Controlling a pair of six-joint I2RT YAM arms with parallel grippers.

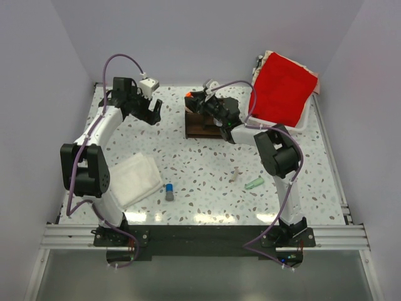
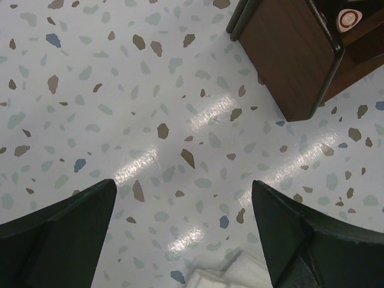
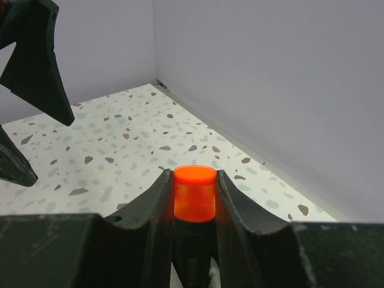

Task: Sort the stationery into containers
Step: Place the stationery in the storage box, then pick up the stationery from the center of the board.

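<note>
Pale walls close round a speckled table [image 1: 207, 163]. Toward its far middle the right pincer [image 3: 194, 180] is clamped on the highlighter [image 3: 194, 195], whose orange end stands up between the two dark fingers [image 3: 157, 207] while its black body runs down out of sight. From above, that orange end [image 1: 188, 94] sits over the far left corner of the brown wooden organizer [image 1: 197, 130]; whether its lower end is inside a compartment cannot be told. The left wrist view shows the organizer's [image 2: 288, 54] near corner and a small round pale thing [image 2: 347, 18] in one compartment.

Left of the organizer, the left pincer [image 1: 152, 113] hangs above bare table with its fingers [image 2: 66, 234] wide apart and nothing between them.

Nearer the arms' bases lie loose items, well apart: a blue-capped grey stick [image 1: 169, 192] near the middle, a thin pale pen [image 1: 235, 174] to its right, and a mint-green piece [image 1: 254, 184] just beyond that. A folded white cloth [image 1: 135, 180] lies on the near left, just left of the grey stick. At the far right corner stands a white basket [image 1: 302, 123] draped with a red cloth [image 1: 282, 88].
</note>
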